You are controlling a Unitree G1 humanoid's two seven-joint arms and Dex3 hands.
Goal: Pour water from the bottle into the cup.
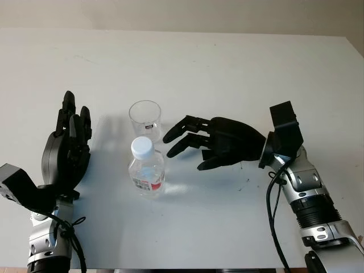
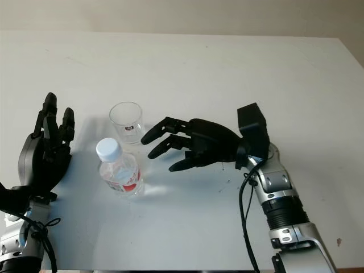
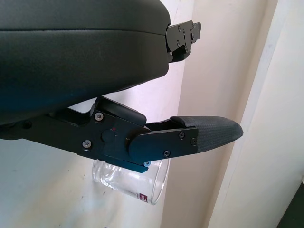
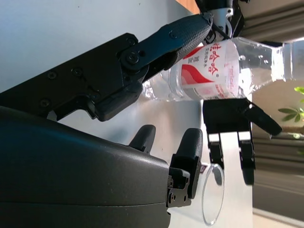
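Observation:
A clear plastic water bottle with a white cap and a red-and-white label stands upright on the white table. Just behind it stands an empty clear cup. My right hand is open, hovering to the right of the bottle with its fingertips a short way from the cap and the cup, touching neither. In the right wrist view the bottle lies beyond the thumb and the cup beyond the fingers. My left hand is open to the left of the bottle, fingers pointing away from me. The cup appears past its thumb.
The table's far edge meets a pale wall at the top of the head views. The near edge runs just under both forearms. Cables hang along the right forearm.

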